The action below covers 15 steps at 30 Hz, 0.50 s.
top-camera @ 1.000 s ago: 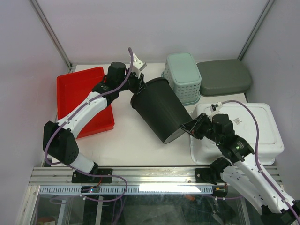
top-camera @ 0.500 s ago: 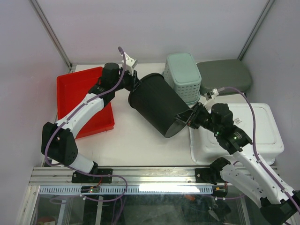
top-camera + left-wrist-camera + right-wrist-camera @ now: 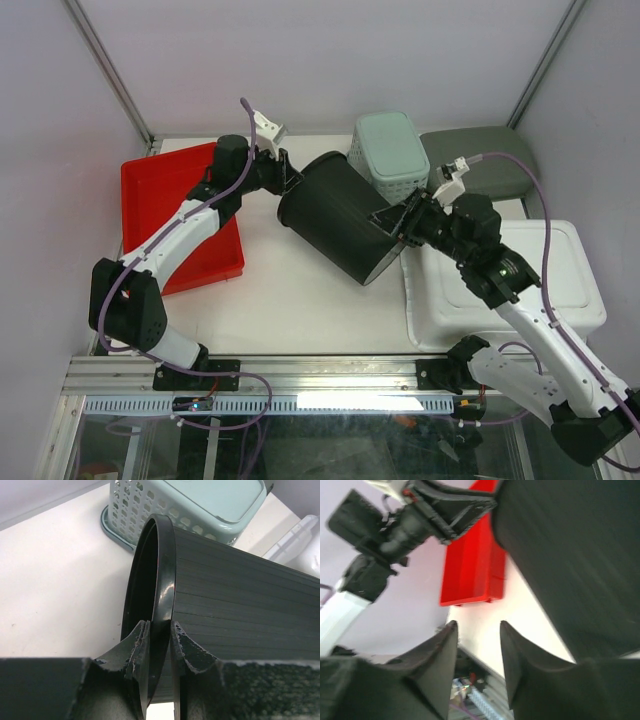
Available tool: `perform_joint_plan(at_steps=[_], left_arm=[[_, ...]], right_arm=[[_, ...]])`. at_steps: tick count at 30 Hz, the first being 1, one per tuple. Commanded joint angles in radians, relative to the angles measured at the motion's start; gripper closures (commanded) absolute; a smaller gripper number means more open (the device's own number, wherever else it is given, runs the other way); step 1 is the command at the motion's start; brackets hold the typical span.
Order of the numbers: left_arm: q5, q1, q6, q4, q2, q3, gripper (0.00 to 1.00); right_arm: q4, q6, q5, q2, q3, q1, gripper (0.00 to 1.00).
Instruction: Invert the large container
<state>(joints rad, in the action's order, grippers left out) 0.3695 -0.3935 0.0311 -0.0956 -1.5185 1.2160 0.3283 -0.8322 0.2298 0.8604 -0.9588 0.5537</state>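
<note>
Black round container (image 3: 345, 225), large, ribbed wall: 1.
Mint-green perforated basket (image 3: 392, 160), far edge of the table (image 3: 290, 300): 1.
Red tray (image 3: 165, 205), left edge: 1.
Grey-green shallow plastic piece (image 3: 480, 165), lid or tray, far right corner: 1.
White plastic tub (image 3: 530, 275), right edge: 1.
Robot arms, near edge: 2, namely the left arm (image 3: 185, 230) and the right arm (image 3: 535, 325).
Loose plastic items in all: 5.

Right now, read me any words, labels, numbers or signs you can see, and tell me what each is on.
None can be read: the black bin, red tray and basket show no print in any view.
</note>
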Motion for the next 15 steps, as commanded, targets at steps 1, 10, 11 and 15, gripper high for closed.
perform_joint_plan(at_steps=[1, 10, 11, 15], left_arm=[[0.098, 0.056, 0.073, 0.054, -0.011, -0.041, 1.00], [0.160, 0.087, 0.118, 0.087, -0.037, -0.072, 1.00], [0.162, 0.087, 0.119, 0.087, -0.040, -0.074, 1.00], [0.172, 0.086, 0.121, 0.087, -0.050, -0.078, 1.00]], right_arm=[[0.154, 0.037, -0.226, -0.084, -0.016, 0.002, 0.47], [0.175, -0.143, -0.253, -0.170, 0.168, 0.000, 0.27], [0.151, -0.161, -0.243, -0.177, 0.191, 0.000, 0.28], [-0.017, -0.246, -0.182, -0.193, 0.314, 0.000, 0.31]])
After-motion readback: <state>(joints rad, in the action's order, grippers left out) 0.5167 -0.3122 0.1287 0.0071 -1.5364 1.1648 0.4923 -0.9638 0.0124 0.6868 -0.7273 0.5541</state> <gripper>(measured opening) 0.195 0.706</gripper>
